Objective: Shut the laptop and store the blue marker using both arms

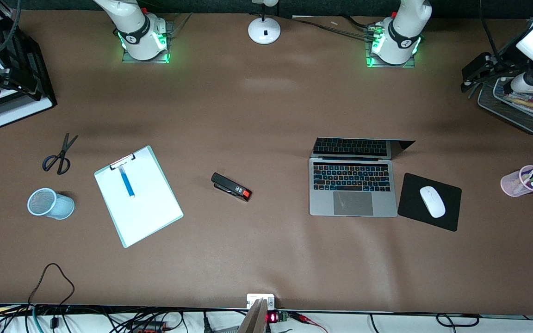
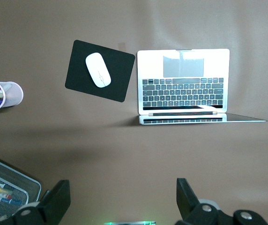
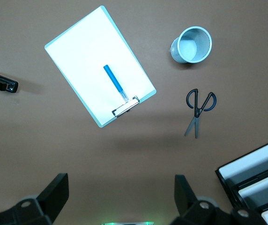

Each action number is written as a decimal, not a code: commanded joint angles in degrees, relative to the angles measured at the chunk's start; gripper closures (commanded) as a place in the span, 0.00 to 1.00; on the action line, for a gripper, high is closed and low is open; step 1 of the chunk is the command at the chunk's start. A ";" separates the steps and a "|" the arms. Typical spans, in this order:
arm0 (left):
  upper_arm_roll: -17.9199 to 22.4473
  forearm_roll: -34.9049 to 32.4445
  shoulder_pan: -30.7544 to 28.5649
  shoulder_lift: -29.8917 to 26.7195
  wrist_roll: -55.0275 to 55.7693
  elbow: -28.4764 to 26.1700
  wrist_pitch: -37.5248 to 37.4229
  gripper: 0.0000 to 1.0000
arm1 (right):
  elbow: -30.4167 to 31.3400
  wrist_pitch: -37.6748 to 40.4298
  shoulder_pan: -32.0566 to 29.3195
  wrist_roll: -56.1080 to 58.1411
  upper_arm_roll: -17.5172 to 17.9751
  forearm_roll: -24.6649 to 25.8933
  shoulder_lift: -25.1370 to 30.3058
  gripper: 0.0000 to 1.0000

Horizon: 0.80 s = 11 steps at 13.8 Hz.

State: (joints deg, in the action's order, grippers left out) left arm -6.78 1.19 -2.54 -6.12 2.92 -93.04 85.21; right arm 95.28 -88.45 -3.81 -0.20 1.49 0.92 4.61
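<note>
Brown table (image 1: 266, 115), evenly lit; white lamp base (image 1: 264, 30); cables, perhaps floor, below edge.

A brown surface (image 1: 266, 115) carries scissors (image 1: 59, 155), a mesh cup (image 1: 50, 204) and a clipboard (image 1: 138, 196) at frame left, a stapler (image 1: 231, 187) centre, and the laptop (image 1: 352, 185), a mousepad (image 1: 429, 201) and a pink cup (image 1: 523, 181) at frame right.

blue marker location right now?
The blue marker lies on the white clipboard toward the right arm's end of the table, between the blue mesh cup and the stapler.
</note>
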 commanded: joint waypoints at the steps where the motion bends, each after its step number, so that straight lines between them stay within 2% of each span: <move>1: -0.08 -0.93 -0.09 0.76 -0.01 1.98 -1.36 0.00 | -0.01 0.56 -0.15 0.12 0.18 0.23 0.49 0.00; 11: -0.08 -0.75 -0.27 1.55 0.07 2.07 -1.27 0.00 | -1.50 -1.29 0.03 -0.06 0.35 -0.65 -4.08 0.00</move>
State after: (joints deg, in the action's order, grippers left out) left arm -6.77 1.19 -2.74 -6.00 2.91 -92.97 85.21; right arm 95.16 -89.62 -3.75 -0.20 1.63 0.88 2.07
